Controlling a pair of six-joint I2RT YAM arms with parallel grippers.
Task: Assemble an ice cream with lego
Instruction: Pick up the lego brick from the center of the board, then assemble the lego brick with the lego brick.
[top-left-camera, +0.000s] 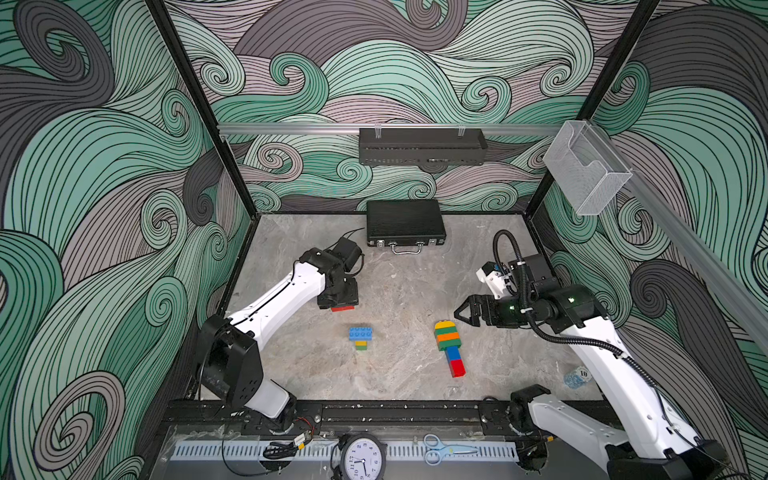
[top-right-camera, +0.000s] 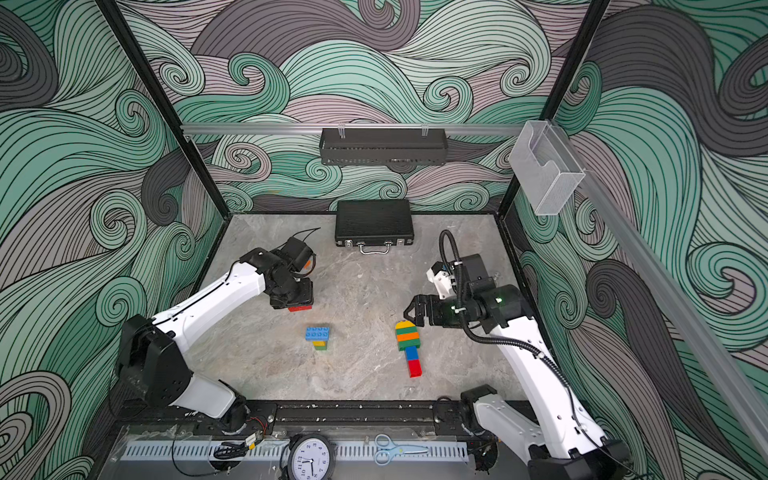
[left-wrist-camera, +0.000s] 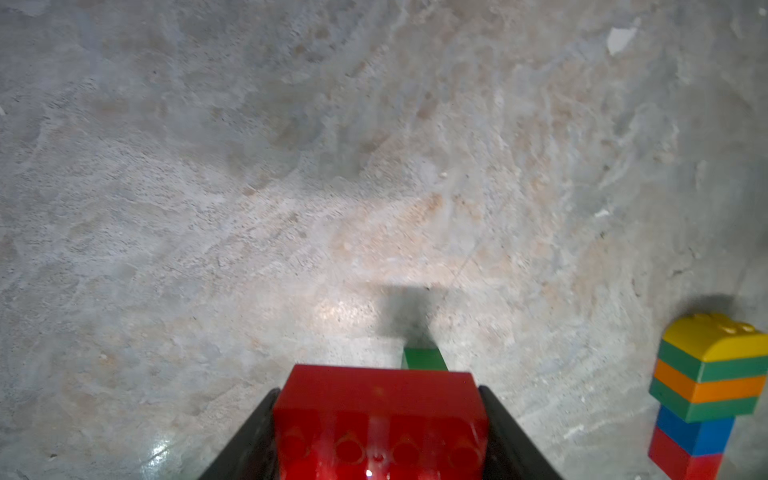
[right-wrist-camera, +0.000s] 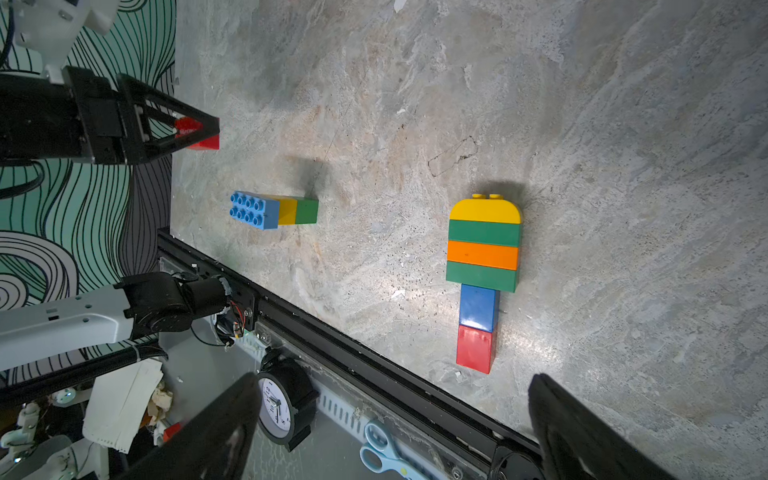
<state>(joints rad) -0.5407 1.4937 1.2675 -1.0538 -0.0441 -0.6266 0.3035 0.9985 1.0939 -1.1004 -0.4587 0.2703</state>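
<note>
Grey tabletop (top-left-camera: 415, 291), red brick (left-wrist-camera: 380, 419) (left gripper (left-wrist-camera: 377, 399))

A robotics lab test cell: a white left arm (top-left-camera: 274, 301) and right arm (top-left-camera: 623, 386) are bolted to a black rail (top-left-camera: 395, 415) fronting a stone-look bench (top-left-camera: 407, 291). Black frame posts (top-left-camera: 193, 83) and swirl-printed panels (top-left-camera: 104, 166) box it in, with a clock (top-left-camera: 363, 459) and a slotted cable duct (top-left-camera: 232, 451) along the edge.

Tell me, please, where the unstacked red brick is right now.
In a top view the red brick sits clamped in the left gripper, on the left side of the table, just beyond the blue-topped stack.
</note>
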